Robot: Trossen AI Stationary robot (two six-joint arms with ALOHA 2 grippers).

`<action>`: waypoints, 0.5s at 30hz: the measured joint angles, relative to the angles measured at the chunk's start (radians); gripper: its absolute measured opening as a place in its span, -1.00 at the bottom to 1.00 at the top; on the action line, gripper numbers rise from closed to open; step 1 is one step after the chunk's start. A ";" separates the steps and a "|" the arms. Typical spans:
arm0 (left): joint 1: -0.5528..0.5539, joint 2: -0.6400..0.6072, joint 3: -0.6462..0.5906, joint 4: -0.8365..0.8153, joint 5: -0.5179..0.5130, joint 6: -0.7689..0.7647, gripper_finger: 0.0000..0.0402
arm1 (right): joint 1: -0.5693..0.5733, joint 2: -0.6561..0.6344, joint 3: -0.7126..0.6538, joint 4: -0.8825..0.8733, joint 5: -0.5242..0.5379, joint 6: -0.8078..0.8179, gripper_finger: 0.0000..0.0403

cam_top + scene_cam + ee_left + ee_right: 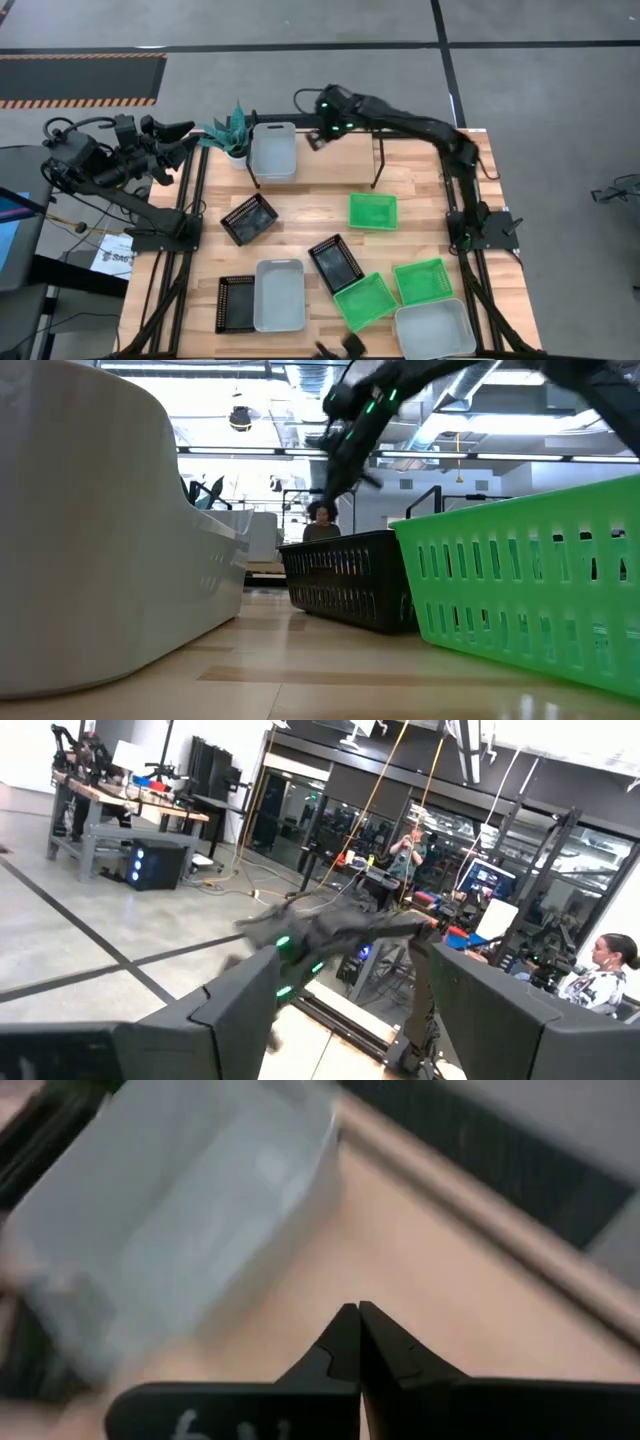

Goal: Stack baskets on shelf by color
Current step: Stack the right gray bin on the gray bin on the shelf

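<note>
One grey-white basket (273, 150) (180, 1210) lies flat on the left part of the shelf (378, 160), a black wire rack on a wooden base at the table's far edge. My right gripper (315, 137) (358, 1312) hovers just right of that basket, above the shelf, fingers shut on nothing. My left gripper (183, 133) (345, 995) is open and waits off the table's far left corner. On the table lie three green baskets (372, 211) (422, 280) (364, 300), three black ones (248, 218) (335, 262) (232, 303) and two grey-white ones (279, 294) (434, 330).
A teal spiky potted plant (232, 135) stands left of the shelf. One grey-white basket lies beside a black one near the table's near left corner. Bare wood (320, 205) shows between shelf and loose baskets. A person (322, 525) sits beyond the table.
</note>
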 joint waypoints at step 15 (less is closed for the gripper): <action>0.000 0.000 0.000 0.020 -0.009 0.018 0.22 | 0.573 -0.467 -0.199 -0.701 0.077 0.731 -0.16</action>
